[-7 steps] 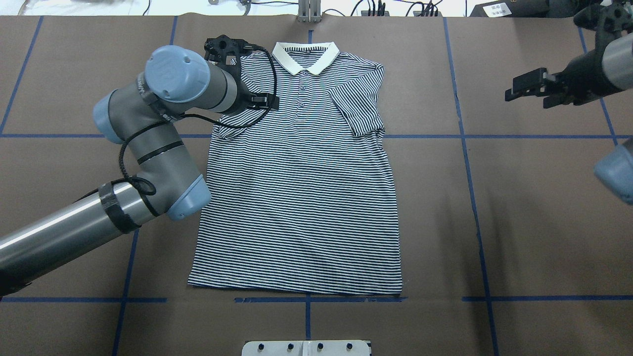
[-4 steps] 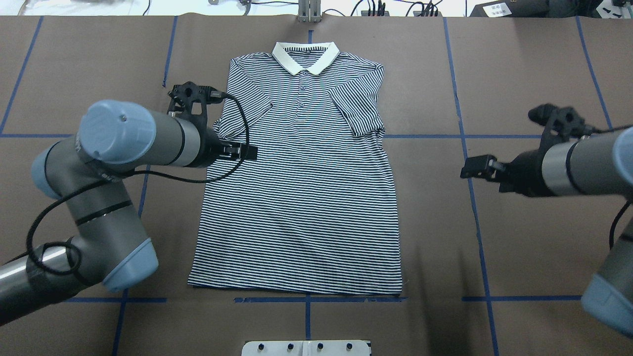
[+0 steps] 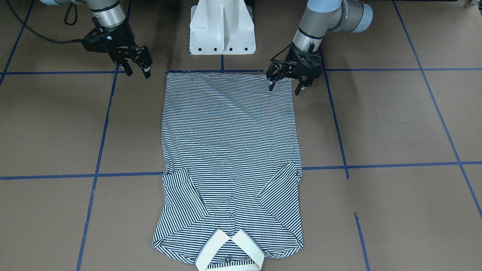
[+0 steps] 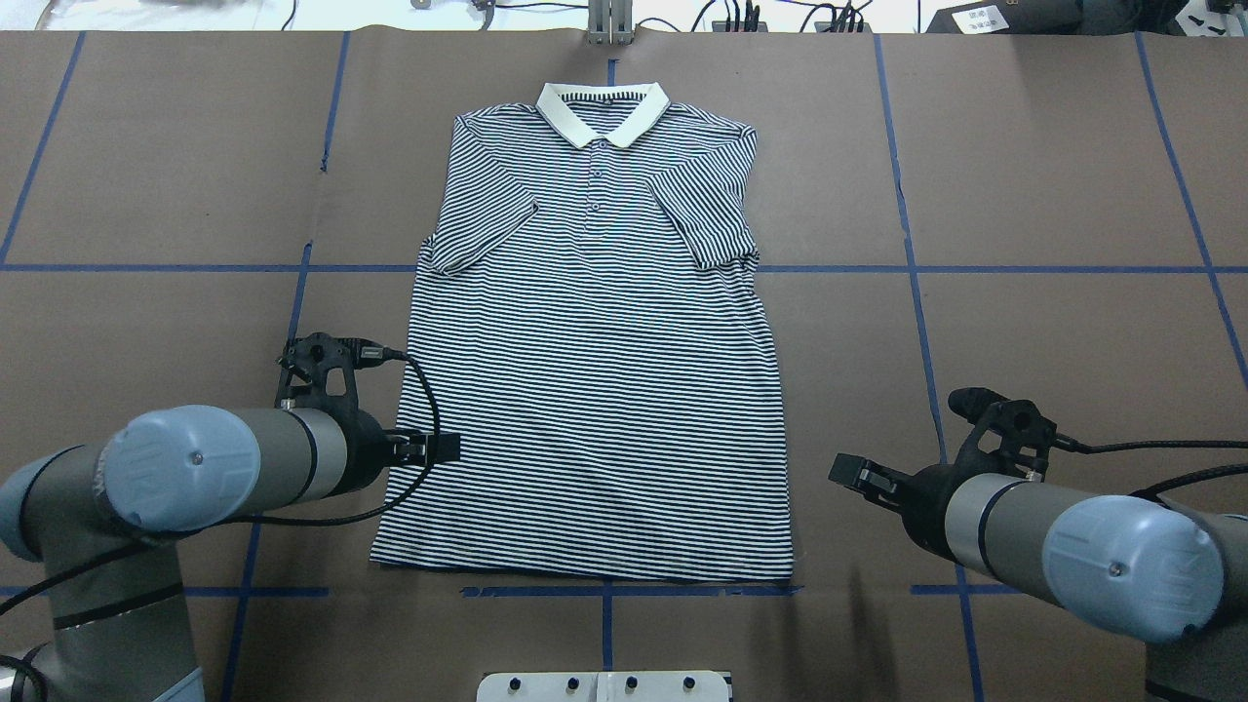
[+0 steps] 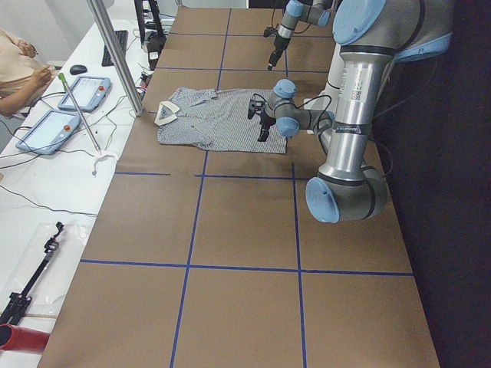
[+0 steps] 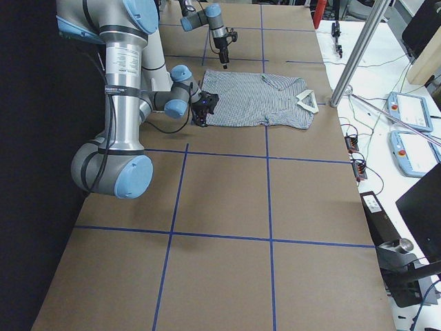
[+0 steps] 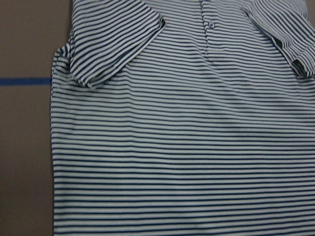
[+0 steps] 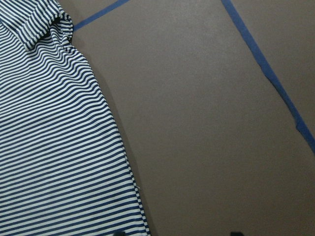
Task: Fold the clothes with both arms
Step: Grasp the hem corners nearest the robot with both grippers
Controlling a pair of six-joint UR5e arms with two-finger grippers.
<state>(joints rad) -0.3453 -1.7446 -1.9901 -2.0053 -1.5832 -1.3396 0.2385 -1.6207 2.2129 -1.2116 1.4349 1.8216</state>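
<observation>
My left fingers [image 3: 299,86] and right fingers [image 3: 146,71], both released, are moving toward the polo shirt's [image 3: 229,131] hem corners, still above the table.

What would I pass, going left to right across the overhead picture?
left gripper, over the shirt's left edge → striped polo shirt → right gripper
</observation>
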